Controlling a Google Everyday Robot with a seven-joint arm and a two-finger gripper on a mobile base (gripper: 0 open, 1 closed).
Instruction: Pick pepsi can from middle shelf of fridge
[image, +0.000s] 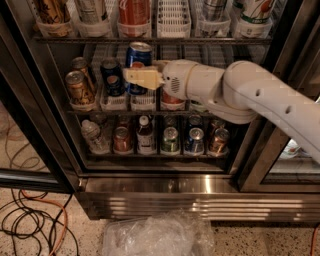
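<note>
The fridge (165, 187) stands open in front of me. Its middle shelf (120, 111) carries white lane trays with cans. My gripper (141, 76) reaches in from the right at the left-middle of that shelf. Its beige finger (145, 78) lies across the front of a blue pepsi can (139, 54), and the gripper is shut on it. This can sits higher than its neighbours. A second pepsi can (113, 78) stands just left of it in its tray. My white arm (250, 95) hides the right part of the shelf.
Two brown cans (80, 86) stand at the shelf's left end, and a red can (172, 98) shows under the wrist. The lower rack holds small bottles and cans (145, 134). Cables (30, 220) and a crumpled plastic bag (155, 235) lie on the floor.
</note>
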